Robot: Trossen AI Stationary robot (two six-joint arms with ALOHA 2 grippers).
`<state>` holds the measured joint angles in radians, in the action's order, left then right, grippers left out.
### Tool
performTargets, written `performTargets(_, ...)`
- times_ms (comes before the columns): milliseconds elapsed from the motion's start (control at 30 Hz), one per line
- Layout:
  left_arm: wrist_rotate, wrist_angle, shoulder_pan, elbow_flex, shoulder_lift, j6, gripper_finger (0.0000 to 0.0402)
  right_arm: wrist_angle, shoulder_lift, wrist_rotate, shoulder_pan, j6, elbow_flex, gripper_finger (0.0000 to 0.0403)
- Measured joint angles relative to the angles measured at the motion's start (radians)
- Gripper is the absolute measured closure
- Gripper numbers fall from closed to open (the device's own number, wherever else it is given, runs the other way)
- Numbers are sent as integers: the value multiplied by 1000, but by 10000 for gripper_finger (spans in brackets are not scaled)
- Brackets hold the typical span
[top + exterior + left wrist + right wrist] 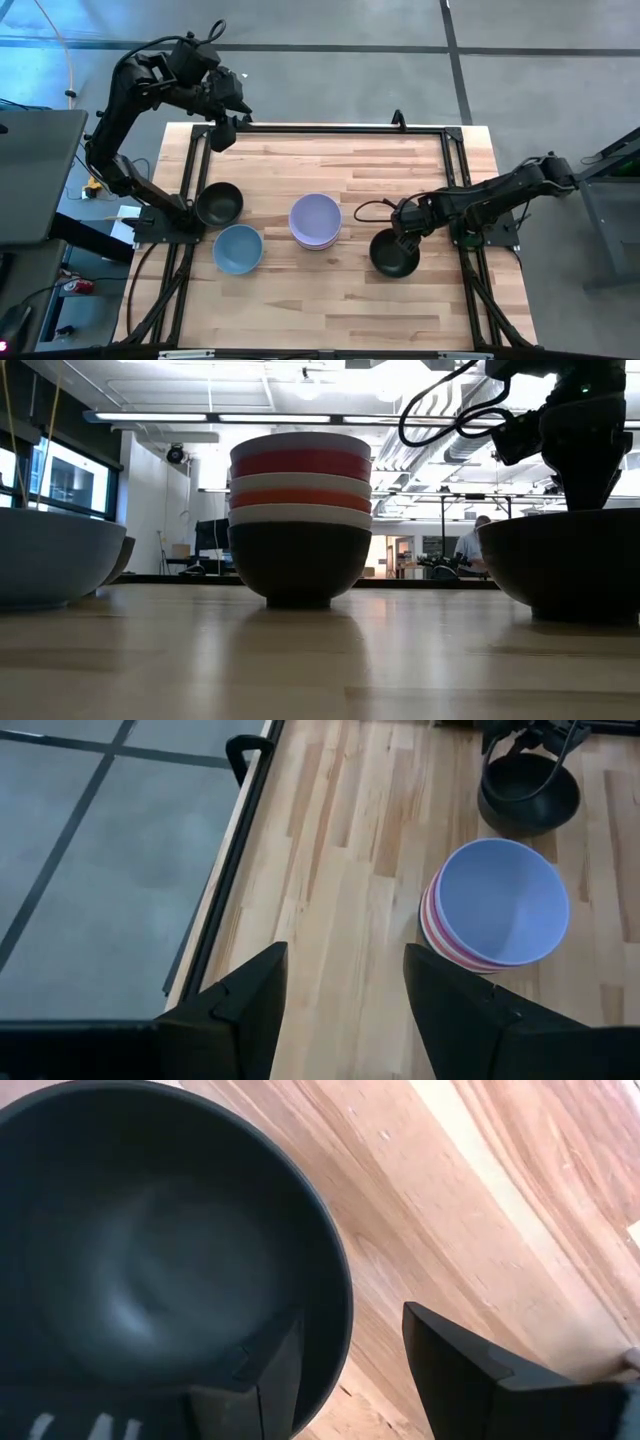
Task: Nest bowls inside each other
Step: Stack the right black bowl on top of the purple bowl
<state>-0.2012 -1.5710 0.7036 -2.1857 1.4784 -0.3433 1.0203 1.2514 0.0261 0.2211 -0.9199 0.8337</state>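
The right gripper (403, 240) straddles the rim of a black bowl (393, 254) on the table (340, 300), 1 finger inside, 1 outside, not yet pinched. Just beside it stands the stack of bowls (316, 220), lavender on top. Beyond lie a blue bowl (238, 249) and another black bowl (219, 204). The left gripper (222, 135) hangs apart, well away.

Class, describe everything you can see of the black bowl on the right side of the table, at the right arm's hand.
The black bowl is small, round and plain, with a smooth matte look, perhaps plastic. It stands upright and empty on the wooden table, apart from the stack of bowls beside it. The right hand straddles its rim, one finger inside the bowl and the other finger outside over the wood; whether they press the wall cannot be told.
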Motion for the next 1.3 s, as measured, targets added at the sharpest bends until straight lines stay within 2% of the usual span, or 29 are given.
performTargets(500, 1, 0, 0, 0, 0, 0, 213, -20, 49, -28, 0, 9, 0, 240)
performTargets(633, 2, 0, 0, 0, 0, 0, 213, -19, 49, -27, 0, 11, 0, 275)
performTargets(867, 2, 0, 0, 0, 1, 0, 213, -20, 49, -27, 0, 20, 0, 390)
performTargets(1133, 2, 0, 0, 0, 1, 0, 213, -19, 49, -30, 0, -4, 0, 400)
performTargets(1300, 2, 0, 0, 0, 1, 0, 213, -12, 49, -71, -3, -64, 3, 401)
